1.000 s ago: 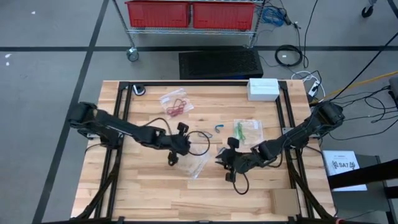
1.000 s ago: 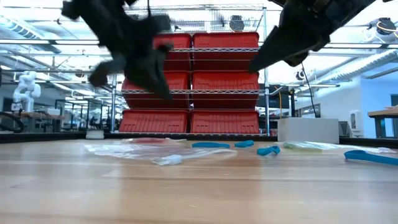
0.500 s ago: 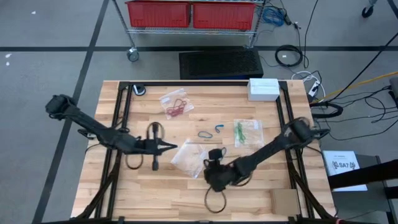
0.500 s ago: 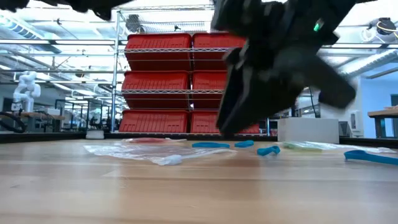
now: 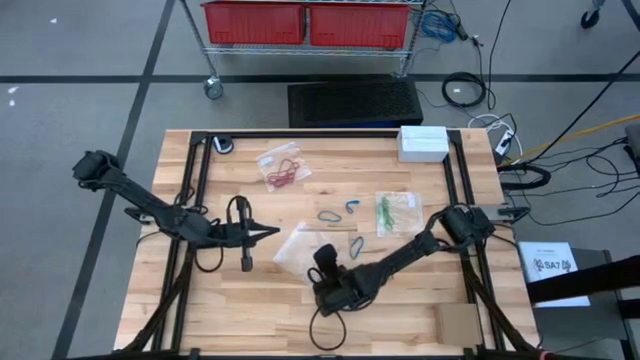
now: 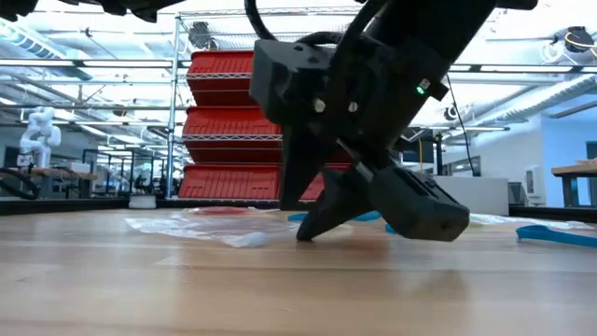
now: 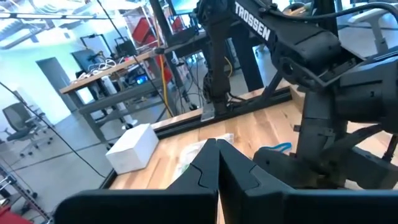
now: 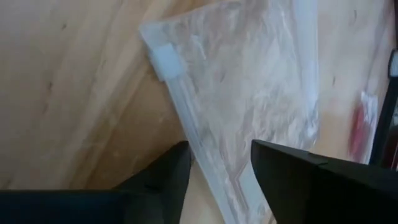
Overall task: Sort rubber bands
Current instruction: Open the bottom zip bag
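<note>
A clear empty zip bag lies flat at the table's middle. My right gripper is low over its near corner. In the right wrist view its open fingers stand on either side of the bag's zip edge, near the white slider. Blue rubber bands lie loose beside the bag. Red bands show inside a clear bag, green ones inside another. My left gripper is shut and empty, held level left of the empty bag. My right gripper slants down from the table's near right, with one fingertip down at the tabletop by the bag. I cannot tell whether the fingers touch the bag.
A white box stands at the far right of the table and a cardboard piece lies at the near right corner. Black frame rails run along both sides. A black cable loop hangs off the right arm.
My right gripper has swung from the table's middle right toward the near left, dropped to the empty bag's near corner, rolled, and opened. My left gripper has drawn back from over the bag toward the left edge and tipped up to level, staying shut.
</note>
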{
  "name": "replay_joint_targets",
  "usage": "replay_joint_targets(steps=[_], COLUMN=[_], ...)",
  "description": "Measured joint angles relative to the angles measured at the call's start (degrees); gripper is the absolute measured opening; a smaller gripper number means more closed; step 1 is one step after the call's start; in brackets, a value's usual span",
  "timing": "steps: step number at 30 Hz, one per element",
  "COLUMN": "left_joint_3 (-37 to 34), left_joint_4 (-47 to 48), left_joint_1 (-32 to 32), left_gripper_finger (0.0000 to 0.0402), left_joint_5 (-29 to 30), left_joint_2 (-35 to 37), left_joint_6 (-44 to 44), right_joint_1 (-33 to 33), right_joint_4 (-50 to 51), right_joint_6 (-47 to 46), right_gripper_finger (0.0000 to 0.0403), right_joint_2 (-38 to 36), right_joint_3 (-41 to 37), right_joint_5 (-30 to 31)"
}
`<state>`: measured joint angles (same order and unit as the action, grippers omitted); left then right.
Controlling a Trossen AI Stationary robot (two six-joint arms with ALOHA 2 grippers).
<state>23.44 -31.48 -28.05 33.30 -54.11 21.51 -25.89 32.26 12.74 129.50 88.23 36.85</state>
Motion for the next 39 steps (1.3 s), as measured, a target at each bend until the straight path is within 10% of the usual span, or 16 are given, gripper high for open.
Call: replay_joint_targets(steps=[11, 29, 39], left_joint_3=[0.00, 0.02, 0.02], left_joint_4=[-0.53, 6.74, 13.46], left_joint_1=[-0.20, -1.60, -1.73], left_gripper_finger=[0.0007, 0.0016, 0.0135], left_joint_5=[-0.01, -2.79, -7.78], left_joint_2=[0.02, 0.04, -4.55], left_joint_6=[0.35, -8.19, -23.93], right_joint_1=[2.95, 0.59, 0.96], right_joint_4=[-3.54, 31.10, 31.84], right_joint_6=[6.71, -13.83, -18.08], right_gripper_finger=[0.0011, 0.0001, 0.0000], right_joint_2=[1.44, -1.80, -4.89], right_joint_3=[5.78, 30.52, 31.16], right_joint_5=[-1.81, -0.74, 3.39])
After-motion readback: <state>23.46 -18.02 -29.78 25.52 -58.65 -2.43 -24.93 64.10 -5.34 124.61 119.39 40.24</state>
